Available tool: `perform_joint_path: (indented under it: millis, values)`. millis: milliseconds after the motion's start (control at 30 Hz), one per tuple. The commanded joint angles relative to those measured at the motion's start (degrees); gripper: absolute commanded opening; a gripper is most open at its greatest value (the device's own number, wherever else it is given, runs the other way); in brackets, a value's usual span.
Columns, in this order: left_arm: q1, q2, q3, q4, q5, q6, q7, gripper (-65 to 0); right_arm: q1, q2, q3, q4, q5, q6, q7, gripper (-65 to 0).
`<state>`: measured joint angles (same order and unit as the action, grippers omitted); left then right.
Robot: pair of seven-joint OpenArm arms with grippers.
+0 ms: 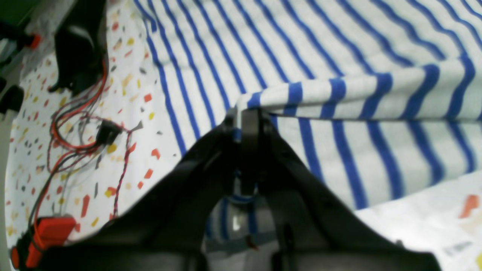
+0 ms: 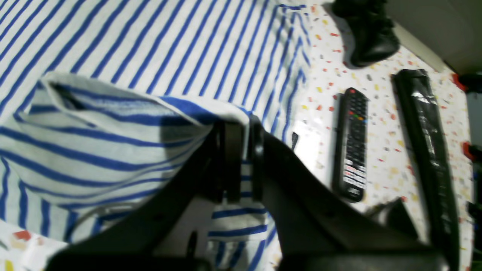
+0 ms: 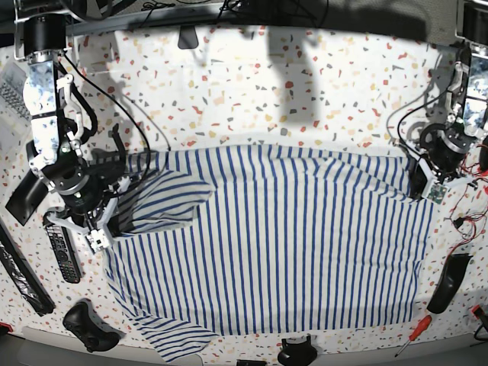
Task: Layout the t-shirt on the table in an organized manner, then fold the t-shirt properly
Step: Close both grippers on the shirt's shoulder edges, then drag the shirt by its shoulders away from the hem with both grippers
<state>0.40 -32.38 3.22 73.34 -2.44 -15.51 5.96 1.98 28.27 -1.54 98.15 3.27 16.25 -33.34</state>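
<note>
The white t-shirt (image 3: 290,244) with thin blue stripes lies spread wide over the speckled table (image 3: 267,84). My left gripper (image 1: 246,120) is shut on a lifted fold of the t-shirt (image 1: 339,94); in the base view it (image 3: 421,179) sits at the cloth's upper right corner. My right gripper (image 2: 241,143) is shut on a raised, doubled-over edge of the t-shirt (image 2: 113,124). The base view shows it (image 3: 123,187) at the upper left, where a flap lies folded inward. A sleeve sticks out at the bottom left.
A black remote (image 2: 352,145) and a long black bar (image 2: 425,143) lie left of the shirt, with a black game controller (image 3: 91,326) near the front edge. Loose red and black wires (image 1: 83,124) sit by the left arm. A dark oblong object (image 3: 446,284) and a red-handled screwdriver (image 3: 412,335) lie front right.
</note>
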Motion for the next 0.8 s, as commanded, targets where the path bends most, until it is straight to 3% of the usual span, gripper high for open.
perform_joint_path:
  millis: [0, 300, 467, 567, 767]
  values:
    - [-1.55, -0.96, -0.5, 0.2, -0.24, 0.46, -1.68, -65.0, 1.92, 0.76, 0.46, -0.15, -0.07, -1.38, 1.44, -65.0]
    - [-2.01, -0.94, -0.5, -0.44, -1.01, 0.48, -1.27, -65.0, 8.57, 0.76, 0.46, -15.58, 0.39, -1.53, 3.78, -65.0]
    - [-2.16, -0.94, -0.5, -0.74, -0.63, 1.03, -1.29, -65.0, 10.58, 0.76, 0.46, -17.29, 0.5, -1.53, 3.91, -65.0]
    - [-2.58, -0.76, -0.5, -0.74, -0.66, 1.38, -1.46, -65.0, 11.02, 0.66, 0.46, -17.29, 4.22, -1.51, 4.42, -65.0]
    - [-4.28, 0.74, -0.48, -0.74, -0.61, 2.03, -1.62, -65.0, 11.34, -3.87, 0.46, -17.29, 1.55, -1.49, 5.2, -65.0]
